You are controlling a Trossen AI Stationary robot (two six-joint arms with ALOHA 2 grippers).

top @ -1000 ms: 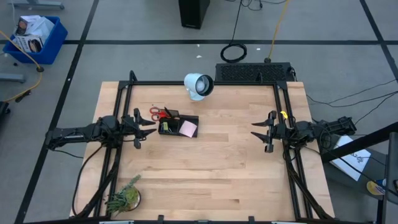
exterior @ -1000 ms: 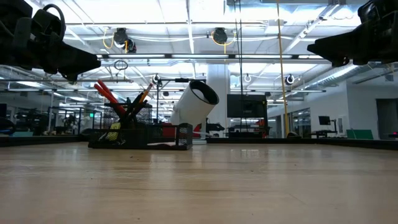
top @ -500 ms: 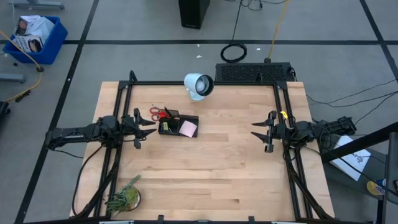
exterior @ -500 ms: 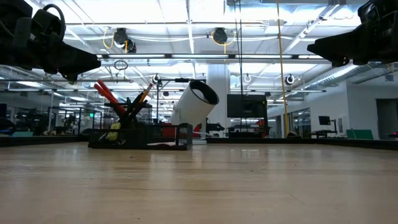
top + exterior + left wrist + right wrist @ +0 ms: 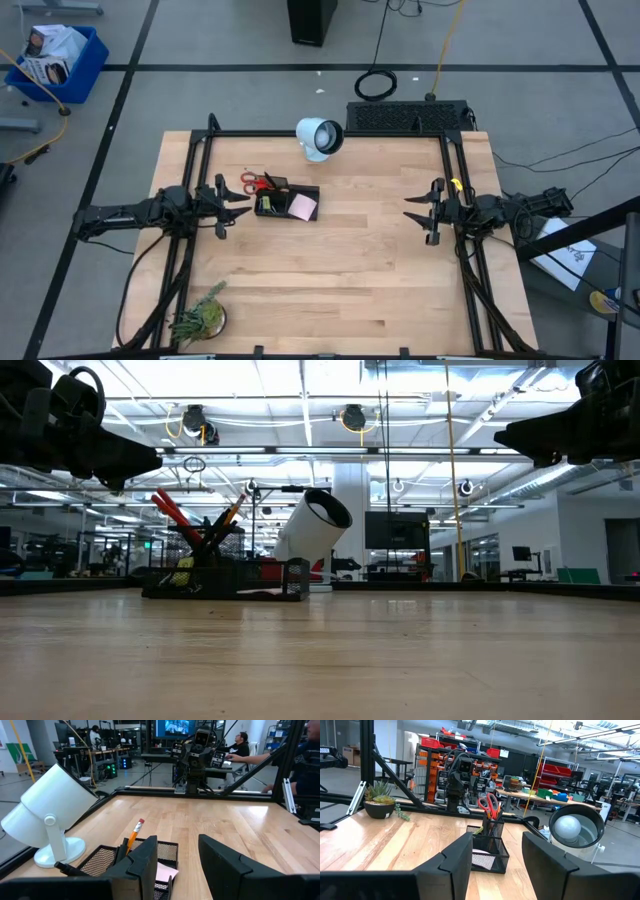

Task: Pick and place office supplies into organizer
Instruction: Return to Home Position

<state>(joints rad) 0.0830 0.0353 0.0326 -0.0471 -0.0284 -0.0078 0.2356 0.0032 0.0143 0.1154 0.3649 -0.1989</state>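
The small black mesh organizer (image 5: 287,203) stands on the table toward its far left. Red-handled scissors (image 5: 261,182), an orange pencil (image 5: 133,835) and black pens stand up in its cup section; a pink sticky-note pad (image 5: 303,206) lies in its tray part. My left gripper (image 5: 240,203) hangs open above the table just left of the organizer, pointing at it. My right gripper (image 5: 412,209) is open too, raised near the table's right side and facing left. In the right wrist view the organizer (image 5: 487,846) shows beyond the fingers.
A white cylindrical lamp (image 5: 319,138) stands tilted behind the organizer near the far edge. A green potted plant (image 5: 200,317) sits at the near left corner. A black frame rail (image 5: 330,134) runs around the table. Bare wood (image 5: 340,270) stretches between the arms.
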